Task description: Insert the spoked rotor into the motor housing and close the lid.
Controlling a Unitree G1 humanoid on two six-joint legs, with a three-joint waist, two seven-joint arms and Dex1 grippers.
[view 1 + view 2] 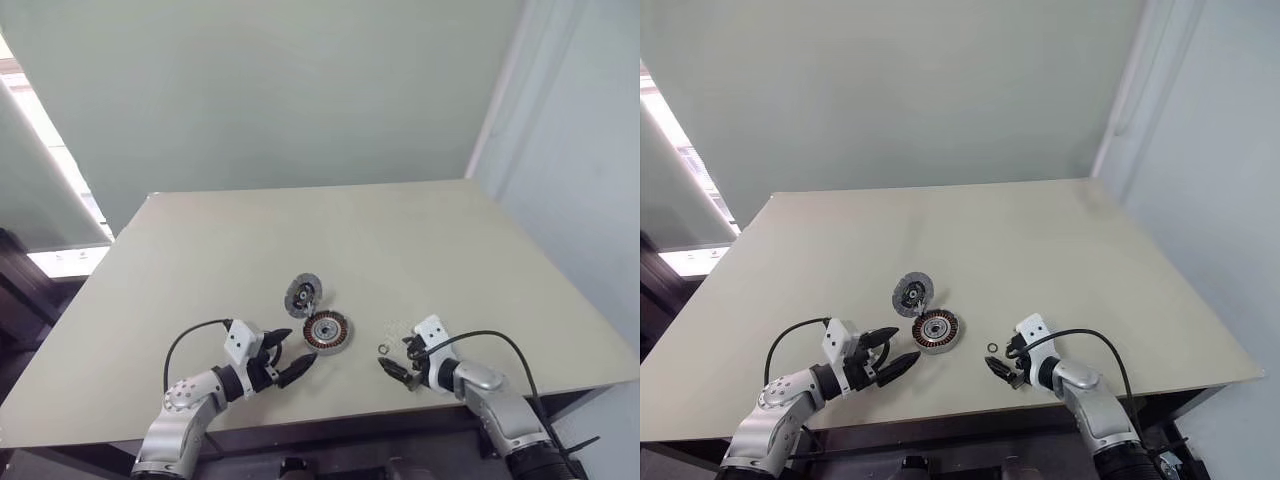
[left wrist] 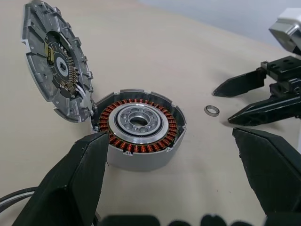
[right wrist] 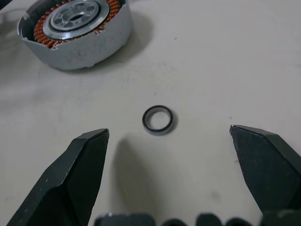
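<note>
On table (image 1: 200, 260): motor housing (image 2: 139, 126) windings-up; hinged lid (image 2: 56, 59) tilted upright

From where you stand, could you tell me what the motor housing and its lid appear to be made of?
Motor housing: probably cast metal with a matt grey wall, ringed by coppery wire windings. Lid: seemingly the same dull grey metal, ribbed, propped open at the housing's edge, with a dark circuit board inside.
</note>
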